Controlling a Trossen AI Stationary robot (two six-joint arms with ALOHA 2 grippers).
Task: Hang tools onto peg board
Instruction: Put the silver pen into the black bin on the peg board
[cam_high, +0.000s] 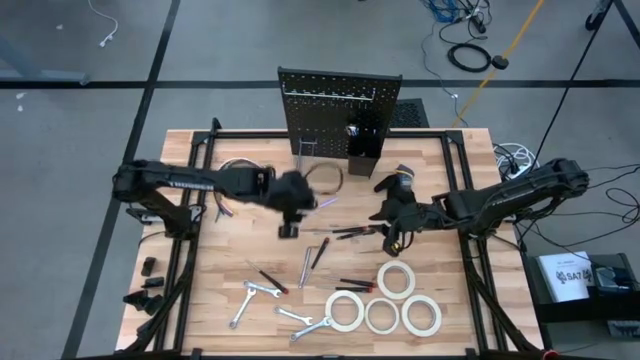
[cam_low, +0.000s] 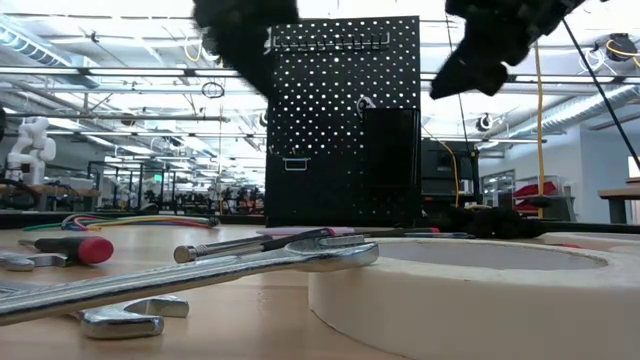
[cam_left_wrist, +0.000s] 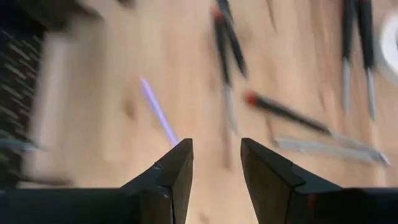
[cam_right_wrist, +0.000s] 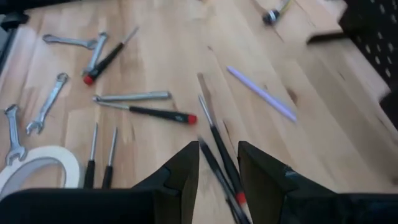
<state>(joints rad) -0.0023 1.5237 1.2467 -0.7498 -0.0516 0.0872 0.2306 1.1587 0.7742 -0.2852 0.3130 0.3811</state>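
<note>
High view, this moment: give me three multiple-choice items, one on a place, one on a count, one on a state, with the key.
1. Where does the peg board stand?
A. far edge of the table
B. near edge
C. on the floor

2. How many white tape rolls lie on the table?
A. two
B. four
C. six

3. How is the left gripper?
A. shut on a wrench
B. shut on a tape roll
C. open, holding nothing

Key: 1 A, it rises at the far side; 2 B, four rings cluster together; 3 C, its wrist view shows a bare gap between the fingers.
</note>
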